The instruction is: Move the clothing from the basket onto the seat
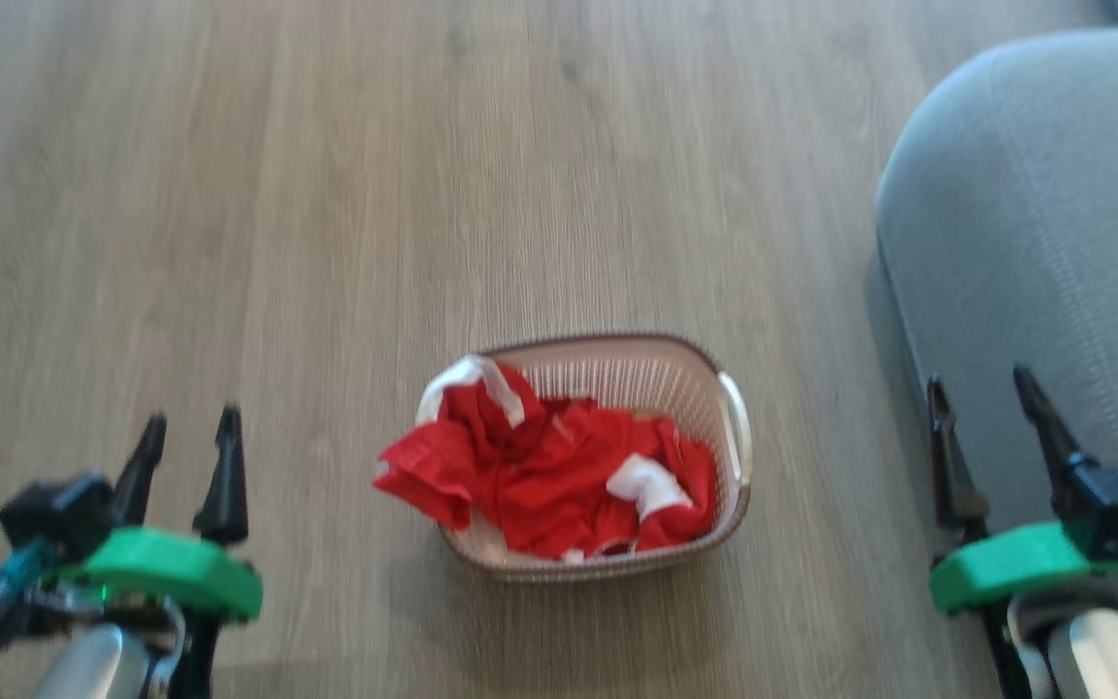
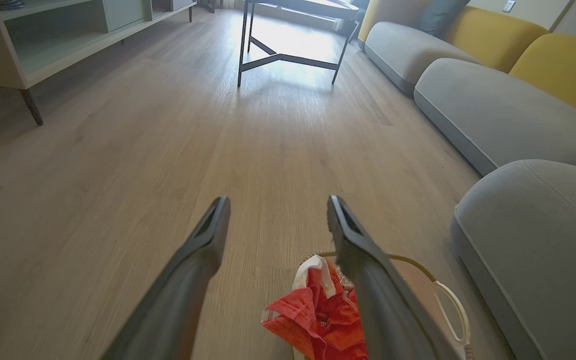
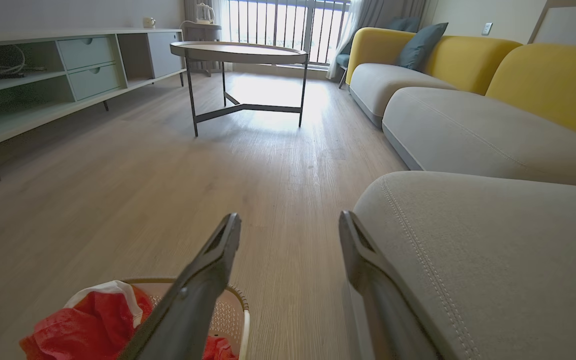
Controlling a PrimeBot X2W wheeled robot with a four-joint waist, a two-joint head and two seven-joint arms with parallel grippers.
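Both claws are spread wide with nothing in them. My left claw [image 1: 192, 417] hangs over the wood floor [image 1: 326, 194], left of the basket [image 1: 637, 374]. My right claw [image 1: 976, 379] is right of the basket, at the edge of the grey seat [image 1: 1054, 243].

The clothing [image 1: 540, 476] is a red heap with white trim in the basket, one fold spilling over the left rim. The basket stands on the floor near the seat's rounded corner, not touching it, with a strip of floor between.

More grey cushions [image 3: 468, 130] with yellow backrests [image 3: 543, 75] run on past the seat. There is a round table [image 3: 238, 50] on dark legs well ahead of the basket, and a low cabinet [image 3: 68, 70] along the left. The head view is a bit blurred.
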